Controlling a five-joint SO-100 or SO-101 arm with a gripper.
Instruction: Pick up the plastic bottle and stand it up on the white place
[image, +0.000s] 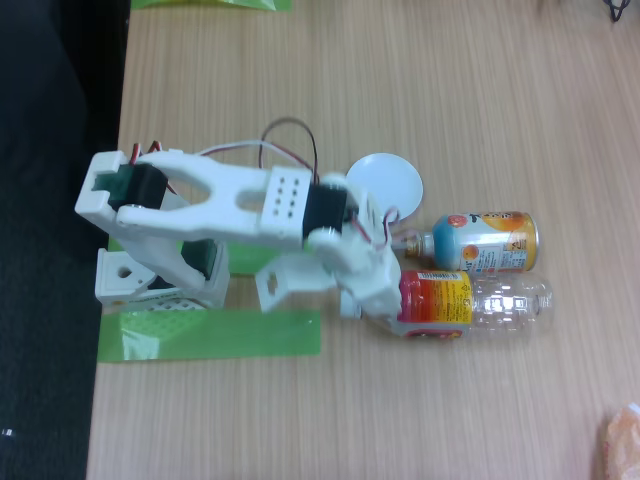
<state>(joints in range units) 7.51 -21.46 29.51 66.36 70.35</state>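
The plastic bottle (480, 303) lies on its side on the wooden table, its clear body pointing right and its pink-orange-yellow label band next to the arm. My white gripper (391, 300) hangs over the bottle's neck end and hides the cap. Its jaws are covered by the wrist, so their state does not show. The white place (390, 180), a small round plate, lies flat just beyond the arm's wrist, up and to the left of the bottle.
A shorter blue-and-orange bottle (485, 241) lies parallel, right above the clear one. A green tape strip (210, 335) marks the table by the arm's base (160, 275). The table's left edge (112, 200) borders dark floor. An orange object (625, 440) sits at the lower right corner.
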